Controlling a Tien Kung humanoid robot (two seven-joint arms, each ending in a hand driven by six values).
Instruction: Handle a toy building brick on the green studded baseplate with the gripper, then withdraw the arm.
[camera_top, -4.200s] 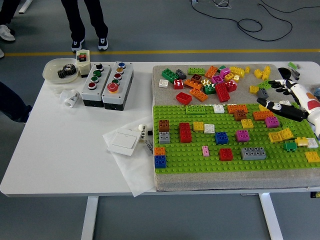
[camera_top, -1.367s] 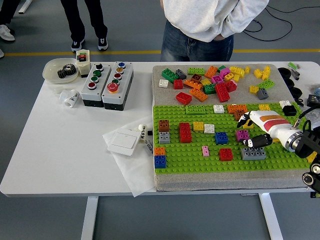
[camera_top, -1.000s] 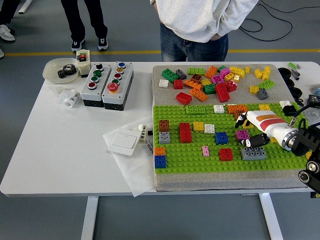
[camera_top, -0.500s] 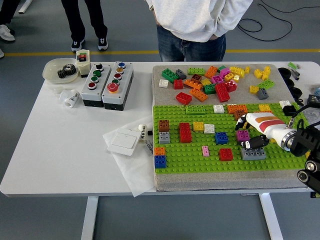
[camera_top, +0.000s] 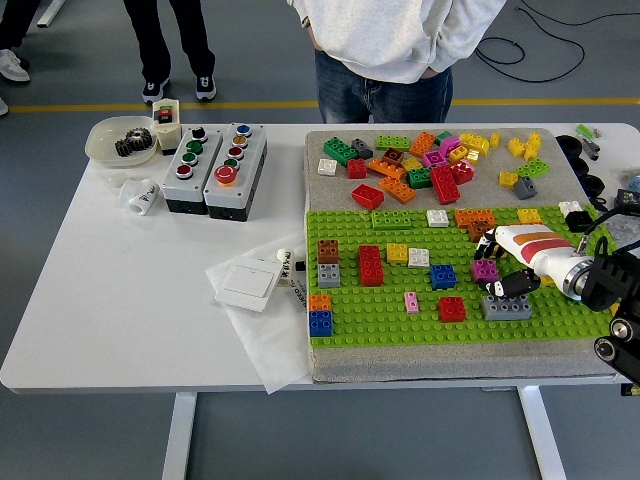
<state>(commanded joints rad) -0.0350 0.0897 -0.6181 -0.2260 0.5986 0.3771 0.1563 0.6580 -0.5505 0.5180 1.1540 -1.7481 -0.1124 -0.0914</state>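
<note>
My right hand (camera_top: 500, 262) had slid in from the baseplate's (camera_top: 400, 325) right edge and settled, fingers curled round the purple brick (camera_top: 486, 270) near the plate's middle (whether truly gripped, I couldn't tell). Barely moving lately, so I judged the grasp nearly made.

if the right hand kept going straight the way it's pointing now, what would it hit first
Probably the magenta brick on the green baseplate, just beyond the right hand, which points left; depth is unclear.

Bright, even overhead light, soft short shadows, sharp focus throughout, no glare or blur.
</note>
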